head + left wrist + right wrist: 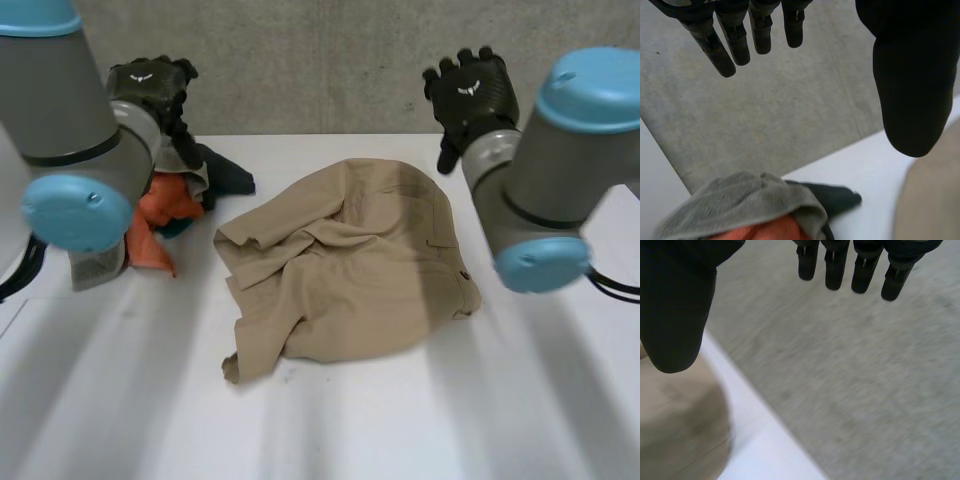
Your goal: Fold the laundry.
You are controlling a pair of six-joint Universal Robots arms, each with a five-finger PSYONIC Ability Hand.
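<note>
A crumpled tan garment (350, 260) lies in the middle of the white table (400, 420). My left hand (152, 88) is raised above the table's far left, over a pile of clothes; its fingers (730, 40) are straight and spread, holding nothing. My right hand (470, 92) hangs in the air past the garment's far right side, its fingers (855, 265) straight and empty. The garment's edge (680, 425) lies under the right hand's thumb, and its tan edge (935, 195) also shows beside the left hand's thumb.
A pile of laundry sits at the far left of the table: an orange piece (160, 215), a dark garment (225, 172) and a grey cloth (745, 205) over them. A grey wall (320, 60) stands behind the table's far edge.
</note>
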